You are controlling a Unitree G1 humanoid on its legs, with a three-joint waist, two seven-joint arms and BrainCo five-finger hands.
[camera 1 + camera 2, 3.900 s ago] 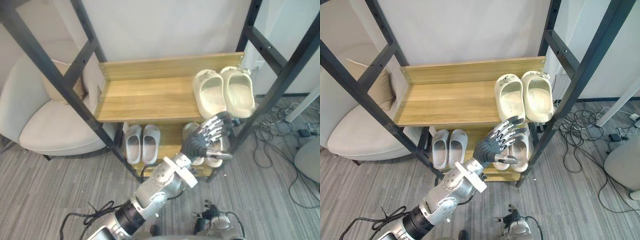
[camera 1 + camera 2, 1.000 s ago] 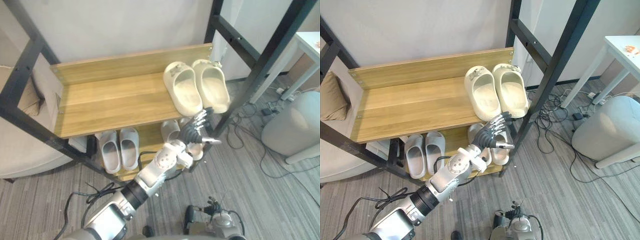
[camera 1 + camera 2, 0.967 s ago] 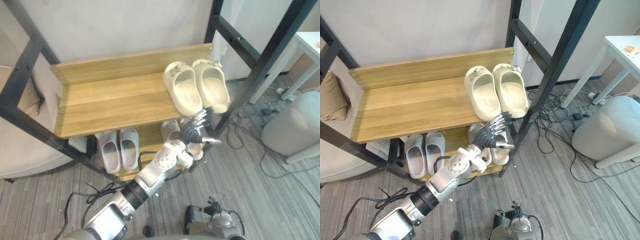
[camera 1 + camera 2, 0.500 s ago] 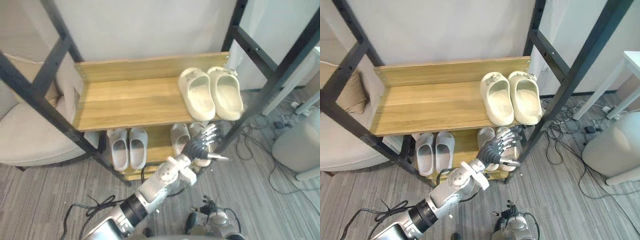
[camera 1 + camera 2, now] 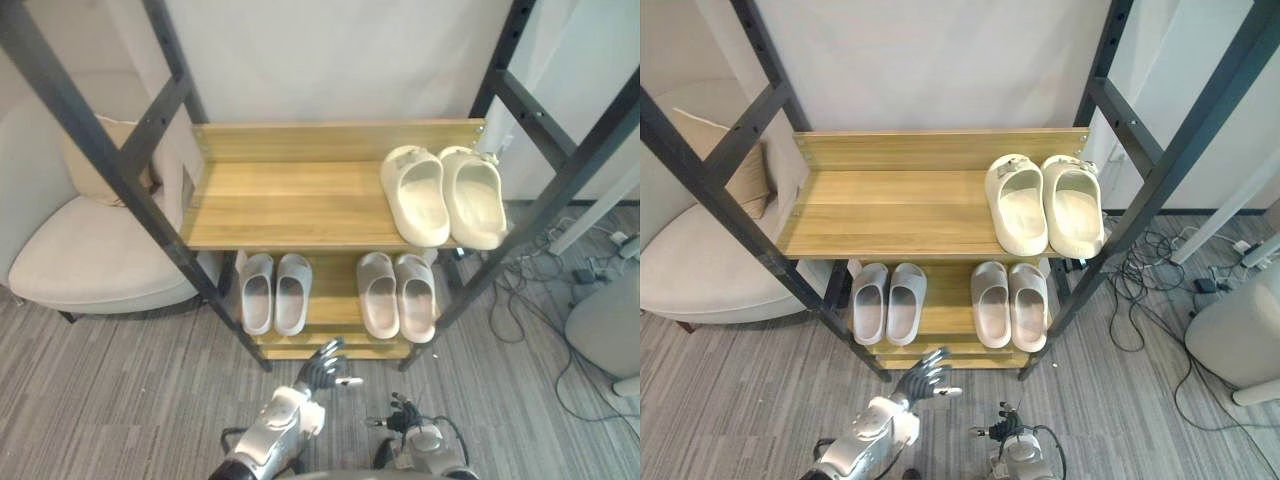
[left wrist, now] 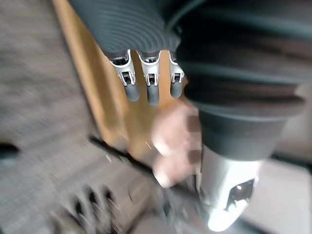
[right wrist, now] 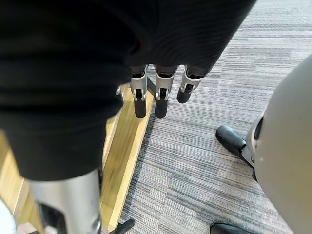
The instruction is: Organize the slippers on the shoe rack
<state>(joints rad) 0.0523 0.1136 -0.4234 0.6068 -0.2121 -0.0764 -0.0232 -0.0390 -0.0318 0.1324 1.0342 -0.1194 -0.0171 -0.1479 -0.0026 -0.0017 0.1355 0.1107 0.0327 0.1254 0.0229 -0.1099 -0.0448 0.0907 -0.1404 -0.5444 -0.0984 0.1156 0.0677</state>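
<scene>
**Asker:** Where do the slippers lie from the left robot hand (image 5: 325, 366)?

**Describer:** All lie beyond it, on the shoe rack (image 5: 290, 205). The hand hovers well above the floor (image 5: 120, 380), just in front of the bottom shelf. A pale grey pair (image 5: 274, 292) sits ahead and slightly to its left, and a beige pair (image 5: 397, 294) ahead and to its right. A cream pair (image 5: 445, 195) rests on the upper shelf, farther up and to the right.

**Asker:** Which way do they point?

**Describer:** Every slipper has its toe to the back wall and its heel toward the hand, so the long axis runs straight away from it. Each pair lies side by side, close together. They look like soft, moulded, open-backed slides.

**Asker:** And the hands?

**Describer:** The left robot hand is empty, fingers spread. The right robot hand (image 7: 160, 100) hangs with straight fingers, holding nothing, back from the rack's lowest wooden edge. I judge the left better placed for the lower pairs. All three pairs look tidy, so little seems left to do.
</scene>
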